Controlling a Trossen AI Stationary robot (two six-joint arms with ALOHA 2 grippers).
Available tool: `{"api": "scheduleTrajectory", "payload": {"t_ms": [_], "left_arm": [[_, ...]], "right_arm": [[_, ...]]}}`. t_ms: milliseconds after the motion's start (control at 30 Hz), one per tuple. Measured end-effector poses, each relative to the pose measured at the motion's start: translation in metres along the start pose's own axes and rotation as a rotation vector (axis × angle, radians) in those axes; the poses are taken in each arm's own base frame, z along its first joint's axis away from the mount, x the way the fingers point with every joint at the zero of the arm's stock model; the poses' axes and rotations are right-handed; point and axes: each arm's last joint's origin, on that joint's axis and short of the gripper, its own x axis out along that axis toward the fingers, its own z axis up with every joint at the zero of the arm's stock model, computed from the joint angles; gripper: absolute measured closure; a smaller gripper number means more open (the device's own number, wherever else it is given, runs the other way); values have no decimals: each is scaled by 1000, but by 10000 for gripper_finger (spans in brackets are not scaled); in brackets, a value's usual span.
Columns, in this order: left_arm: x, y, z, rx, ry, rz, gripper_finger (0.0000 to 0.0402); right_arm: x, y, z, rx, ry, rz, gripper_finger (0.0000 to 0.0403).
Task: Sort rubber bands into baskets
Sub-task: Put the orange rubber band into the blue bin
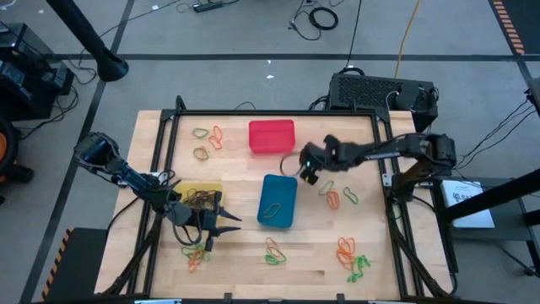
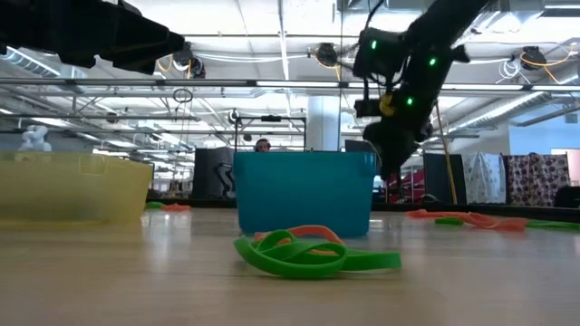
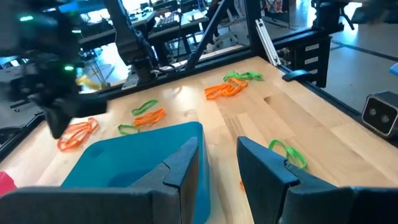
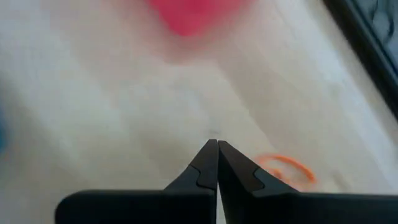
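Observation:
Three baskets stand on the wooden table: red (image 1: 272,136) at the far middle, blue (image 1: 278,201) in the centre, and yellow (image 1: 199,195) to its left with dark rubber bands in it. Orange and green rubber bands lie loose in small heaps (image 1: 207,135) (image 1: 337,196) (image 1: 353,257) (image 1: 274,251). My left gripper (image 1: 229,221) hovers open between the yellow and blue baskets, nothing between its fingers (image 3: 186,163). My right gripper (image 1: 305,175) hangs shut above the table to the right of the red and blue baskets, fingers slanting down (image 4: 215,144), and no band shows between them.
A black frame (image 1: 177,114) rims the table. A black box (image 1: 371,89) sits at the far right. More bands lie near the front edge (image 1: 196,253). In the low view a green and orange heap (image 2: 308,254) lies before the blue basket (image 2: 304,192).

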Motion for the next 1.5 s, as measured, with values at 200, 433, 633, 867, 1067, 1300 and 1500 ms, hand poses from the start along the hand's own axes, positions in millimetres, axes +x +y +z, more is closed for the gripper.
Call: {"api": "scheduleTrajectory", "payload": {"t_ms": [200,433,633,867,1067,1300,1500], "left_arm": [[0,0,0,1,4,-1,284],[0,0,-1,-23,8,-2,284],[0,0,-1,-24,7,-2,284],[0,0,0,-35,5,2,284],[0,0,-1,-36,6,5,284],[0,0,-1,-47,8,6,284],[0,0,-1,-45,8,7,284]], "right_arm": [[22,-48,7,147,96,40,402],[48,-79,-23,233,156,27,403],[47,-80,-48,257,153,107,403],[32,-85,-60,292,94,117,403],[11,-92,-55,331,-21,98,378],[16,-91,-62,352,11,80,315],[30,-88,-71,291,62,66,267]]}}
